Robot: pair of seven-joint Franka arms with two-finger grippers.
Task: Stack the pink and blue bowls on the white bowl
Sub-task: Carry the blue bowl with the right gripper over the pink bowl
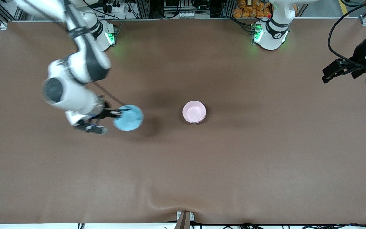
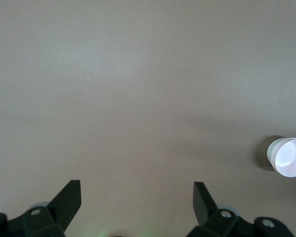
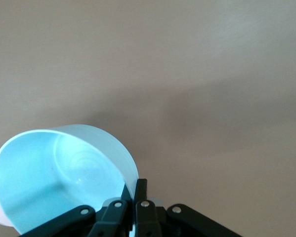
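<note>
My right gripper (image 1: 118, 113) is shut on the rim of the light blue bowl (image 1: 128, 118) and holds it tilted above the table, toward the right arm's end from the pink bowl (image 1: 194, 111). In the right wrist view the gripper (image 3: 136, 190) pinches the blue bowl's (image 3: 54, 173) wall. The pink bowl sits upright mid-table, and a paler edge shows under its nearer side. I cannot tell whether that edge is the white bowl. My left gripper (image 1: 326, 75) is open and empty, waiting at the left arm's end of the table. Its wrist view shows the gripper (image 2: 136, 200) and the pale bowl (image 2: 287, 157).
The brown table cloth (image 1: 183, 165) has a raised wrinkle at the edge nearest the front camera. The two arm bases (image 1: 270, 33) stand along the edge farthest from that camera.
</note>
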